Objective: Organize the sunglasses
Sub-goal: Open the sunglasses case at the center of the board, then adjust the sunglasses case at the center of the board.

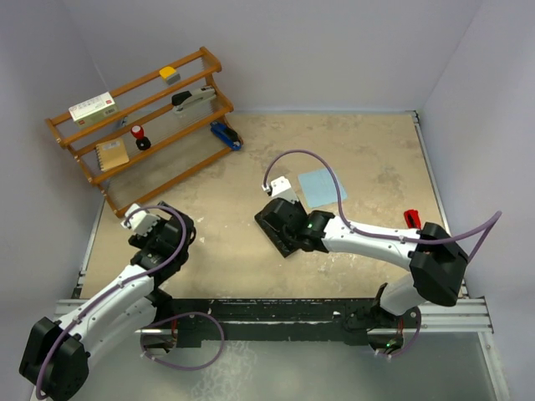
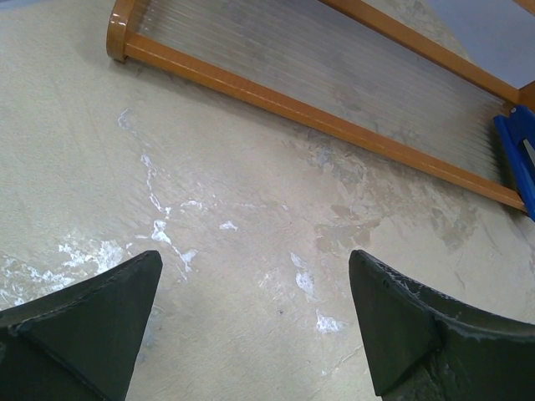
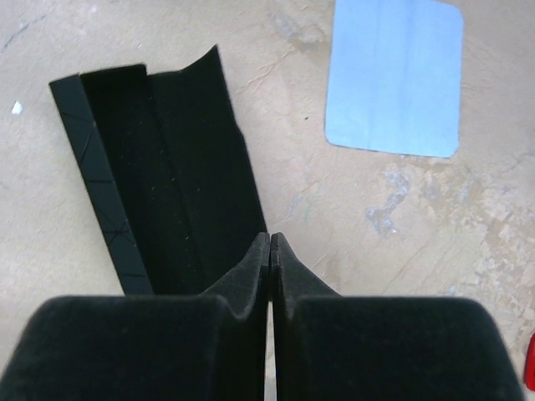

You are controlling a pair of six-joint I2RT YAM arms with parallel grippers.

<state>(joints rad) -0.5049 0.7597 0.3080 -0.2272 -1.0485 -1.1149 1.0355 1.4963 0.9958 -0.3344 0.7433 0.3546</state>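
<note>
The red sunglasses point(image 1: 410, 219) lie folded at the table's right side, partly hidden behind my right arm; a red sliver of them shows at the right edge of the right wrist view point(image 3: 531, 361). The long black case point(image 1: 274, 227) lies open in the middle of the table, its lid flap spread flat point(image 3: 167, 192). My right gripper point(image 1: 289, 227) is over the case's near right edge, fingers pressed together point(image 3: 270, 240); nothing shows between them. My left gripper point(image 1: 171, 227) is open and empty point(image 2: 255, 334) above bare table in front of the rack.
A pale blue cloth point(image 1: 322, 188) lies flat just right of the case point(image 3: 394, 79). A wooden rack point(image 1: 142, 125) stands at the back left with several small items and a blue stapler point(image 1: 226, 135) at its foot point(image 2: 518, 150). Walls enclose the table.
</note>
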